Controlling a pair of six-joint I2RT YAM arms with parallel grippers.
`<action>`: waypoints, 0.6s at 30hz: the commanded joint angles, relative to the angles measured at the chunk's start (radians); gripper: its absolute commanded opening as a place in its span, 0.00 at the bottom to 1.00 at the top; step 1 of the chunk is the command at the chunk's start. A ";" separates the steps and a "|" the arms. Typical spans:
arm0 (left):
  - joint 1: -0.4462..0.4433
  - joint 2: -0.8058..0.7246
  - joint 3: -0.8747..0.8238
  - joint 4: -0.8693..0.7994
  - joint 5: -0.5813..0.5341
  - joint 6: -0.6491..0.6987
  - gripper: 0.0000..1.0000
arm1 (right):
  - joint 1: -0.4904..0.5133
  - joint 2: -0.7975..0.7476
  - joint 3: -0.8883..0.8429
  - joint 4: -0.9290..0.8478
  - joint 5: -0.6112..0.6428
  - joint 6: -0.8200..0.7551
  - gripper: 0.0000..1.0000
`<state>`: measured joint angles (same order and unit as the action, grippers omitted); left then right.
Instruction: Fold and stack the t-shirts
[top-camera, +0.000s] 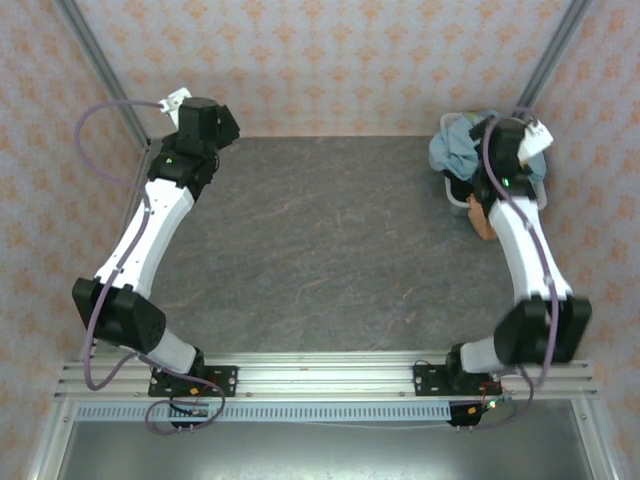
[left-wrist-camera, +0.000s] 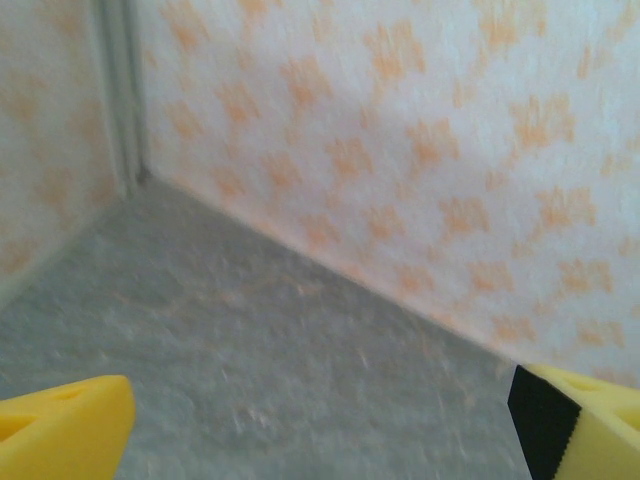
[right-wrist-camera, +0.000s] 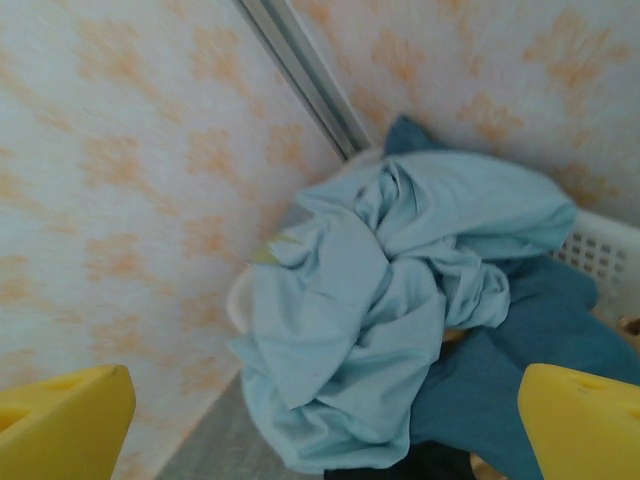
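Plainly, left fingers (left-wrist-camera: 60, 425) gape wide, empty; right fingers (right-wrist-camera: 580, 420) likewise, near the sky-blue t-shirt (right-wrist-camera: 380, 290).

Open table (top-camera: 330, 250); basket (right-wrist-camera: 610, 250) of t-shirts (right-wrist-camera: 400, 300) far right

Overhead view: bright, even, diffuse light from above; no hard shadows on dark grey marbled tabletop (top-camera: 330, 230). Pale sheen on silver aluminium rail (top-camera: 330, 365) at near edge. Corner posts lean outward: slight wide-angle distortion.

Left wrist view: washed-out, hazy; cream wall cloth with orange motifs (left-wrist-camera: 400, 150) smeared; left gripper's yellow fingertips (left-wrist-camera: 60, 430) out of focus.

Right wrist view: crumpled light sky-blue t-shirt (right-wrist-camera: 380, 290) fairly sharp, soft shadows in folds; wall pattern and picture corners blurred.
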<state>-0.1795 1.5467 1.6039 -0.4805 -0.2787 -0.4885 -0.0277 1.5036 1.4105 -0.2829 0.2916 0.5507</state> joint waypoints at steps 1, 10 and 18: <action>-0.029 0.001 -0.043 -0.094 0.239 -0.087 0.96 | -0.032 0.165 0.160 -0.242 0.037 0.076 0.99; -0.099 -0.008 -0.015 -0.024 0.590 -0.051 0.90 | -0.138 0.620 0.638 -0.511 -0.121 0.079 0.97; -0.115 -0.013 -0.009 -0.039 0.673 -0.024 0.85 | -0.143 0.848 0.892 -0.621 -0.202 0.084 0.73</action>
<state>-0.2882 1.5623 1.5696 -0.5266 0.3328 -0.5255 -0.1772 2.3089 2.2383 -0.8078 0.1318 0.6239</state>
